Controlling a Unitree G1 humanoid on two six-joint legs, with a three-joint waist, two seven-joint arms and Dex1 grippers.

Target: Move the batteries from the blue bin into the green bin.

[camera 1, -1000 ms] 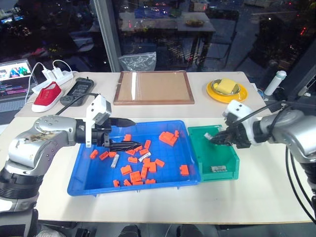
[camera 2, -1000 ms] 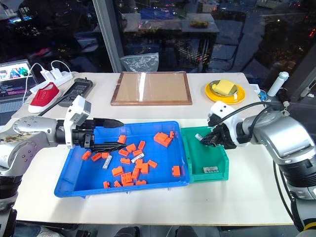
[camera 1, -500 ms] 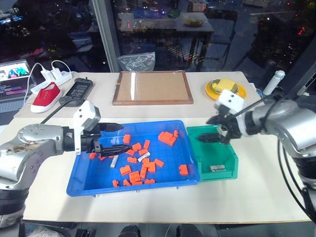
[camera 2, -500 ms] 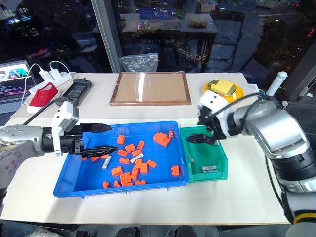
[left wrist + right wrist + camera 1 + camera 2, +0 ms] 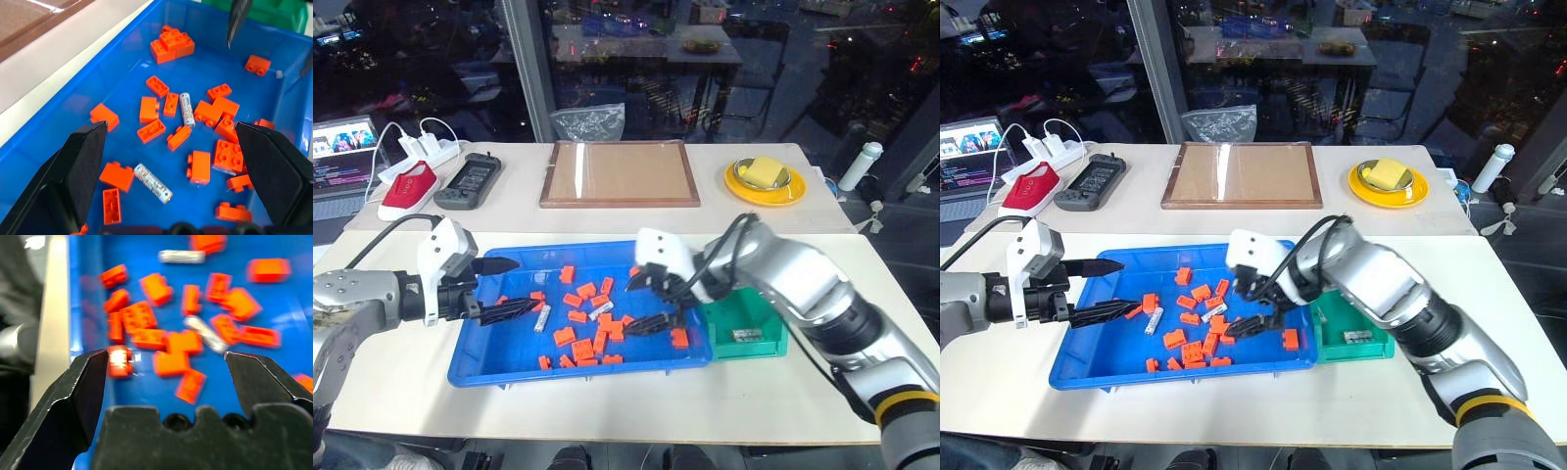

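Both grippers are hanging over the blue bin (image 5: 475,362) with fingers spread and empty: left gripper (image 5: 515,286) at its left edge, right gripper (image 5: 648,302) near its right side. Batteries (image 5: 153,182) are lying among orange blocks (image 5: 578,338); one is sitting in the green bin (image 5: 766,338) at the right.

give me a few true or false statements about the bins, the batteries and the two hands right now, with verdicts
1. The right hand hangs over the green bin. False: it is over the large shallow blue plastic bin, fingers apart and empty.
2. A silvery battery lies in the small teal-green plastic bin. True.
3. The left hand grips a battery. False: its fingers stand open at the blue bin's left end, holding nothing.
4. Silvery-grey cylindrical batteries lie among the orange plastic blocks in the blue bin. True.
5. The round yellow dish sits inside the blue bin. False: it stands on the table behind the bins.
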